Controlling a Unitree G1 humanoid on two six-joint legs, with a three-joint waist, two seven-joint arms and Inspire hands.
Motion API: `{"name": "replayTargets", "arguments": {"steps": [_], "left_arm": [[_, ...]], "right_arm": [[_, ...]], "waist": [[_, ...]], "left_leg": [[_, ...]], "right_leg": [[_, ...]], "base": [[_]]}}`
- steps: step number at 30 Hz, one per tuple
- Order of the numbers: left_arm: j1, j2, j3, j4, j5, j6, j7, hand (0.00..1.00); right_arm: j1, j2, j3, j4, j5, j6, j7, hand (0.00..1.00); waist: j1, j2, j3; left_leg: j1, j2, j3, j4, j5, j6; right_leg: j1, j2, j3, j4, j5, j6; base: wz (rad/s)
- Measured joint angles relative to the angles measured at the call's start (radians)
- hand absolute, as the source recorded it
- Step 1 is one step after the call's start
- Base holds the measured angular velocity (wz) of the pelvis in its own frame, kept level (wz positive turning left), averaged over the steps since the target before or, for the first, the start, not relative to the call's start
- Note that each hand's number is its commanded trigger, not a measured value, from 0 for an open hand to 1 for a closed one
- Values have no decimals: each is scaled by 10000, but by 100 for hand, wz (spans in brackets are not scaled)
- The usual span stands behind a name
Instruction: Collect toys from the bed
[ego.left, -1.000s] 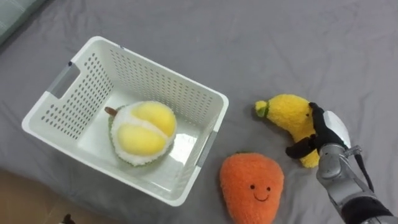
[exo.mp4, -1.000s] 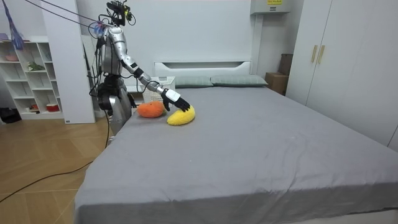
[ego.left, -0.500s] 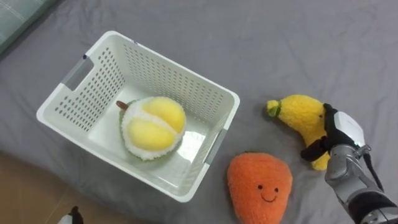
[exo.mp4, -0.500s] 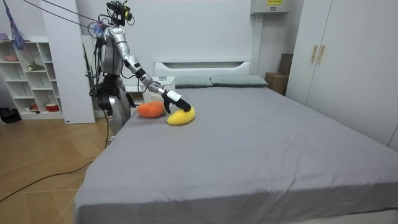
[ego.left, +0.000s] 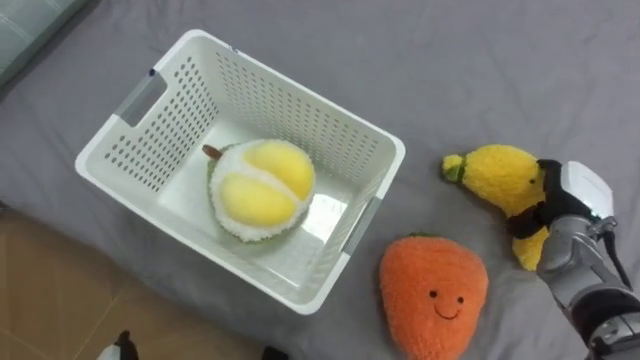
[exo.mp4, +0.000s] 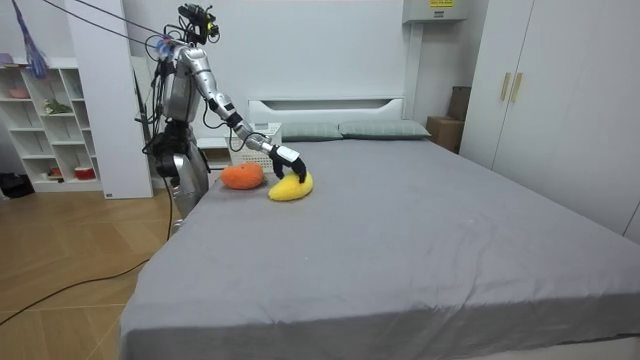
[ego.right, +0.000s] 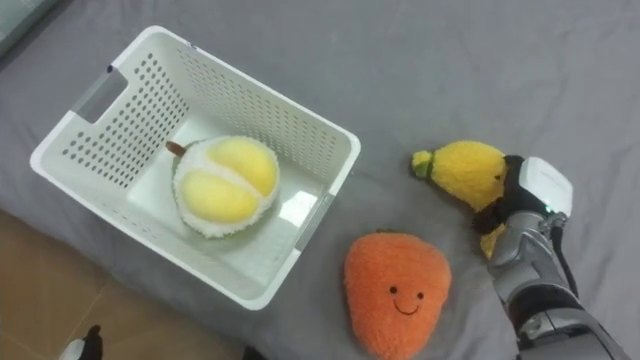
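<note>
Bed (ego.left: 520, 70) carries one basket (ego.left: 165, 135), one durian (ego.left: 262, 188), one carrot (ego.left: 432, 295), one banana (ego.left: 497, 172).

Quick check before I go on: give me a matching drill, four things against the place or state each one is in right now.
Things:
1. durian plush
2. carrot plush
3. banana plush
4. basket

Places or states:
A. about to be gripped by the right hand
B. holds one toy
C. lying untouched on the bed, beside the basket
D. inside the basket

Pairs: 1-D, 2-C, 3-A, 4-B
</note>
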Motion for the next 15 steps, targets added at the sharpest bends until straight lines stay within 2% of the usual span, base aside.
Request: {"name": "replayTargets", "arguments": {"steps": [6,10,15], "left_arm": [[-101,7,-16,-68,-20,-11,-379,0],[-99,-2,-40,-217,-60,-38,-637,0],[-99,-2,-49,-264,-25,-35,-761,0]], "right_arm": [[-46,-176,-1,327,244,-2,-6,100],[-291,-220,0,939,533,-204,2,100],[-290,-235,-4,1027,577,-316,6,100]], "waist": [[185,175,-11],[167,309,-11],[112,351,-14]], "left_leg": [[-50,0,-32,9,1,-1],[-53,-14,-90,15,5,-5],[-124,-39,-189,17,63,-14]], "right_leg": [[-38,0,-20,-2,0,0],[-1,-1,-92,-1,0,0],[-32,-18,-150,5,-1,0]], "base": [[1],[5],[7]]}}
